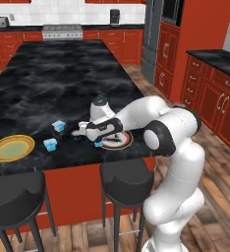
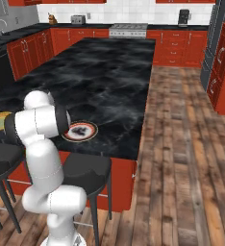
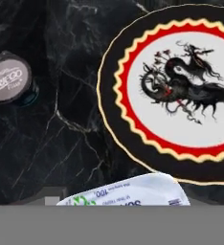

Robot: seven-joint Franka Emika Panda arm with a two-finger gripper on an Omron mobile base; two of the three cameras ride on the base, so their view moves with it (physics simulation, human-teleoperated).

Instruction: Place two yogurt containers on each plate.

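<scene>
The white plate [image 1: 121, 141] with an orange-red rim and dark centre lies near the island's front edge, partly under my arm, and is also seen as plate [image 2: 80, 130] and plate [image 3: 181, 95]. My gripper [image 1: 97, 141] hovers at its left edge, shut on a light-blue yogurt container [image 1: 98, 143]. That container's whitish top [image 3: 128, 191] sits just off the plate's rim. Two more yogurt containers [image 1: 59, 126] [image 1: 50, 144] stand on the counter to the left. The yellow-rimmed plate [image 1: 11, 147] with a green centre lies at far left and holds nothing.
A small dark round tub with a grey lid [image 3: 11, 79] stands on the black marble counter [image 1: 63, 83] left of the white plate. Two dark bar stools [image 1: 14, 197] [image 1: 126, 179] stand in front of the island. Red cabinets line the right side.
</scene>
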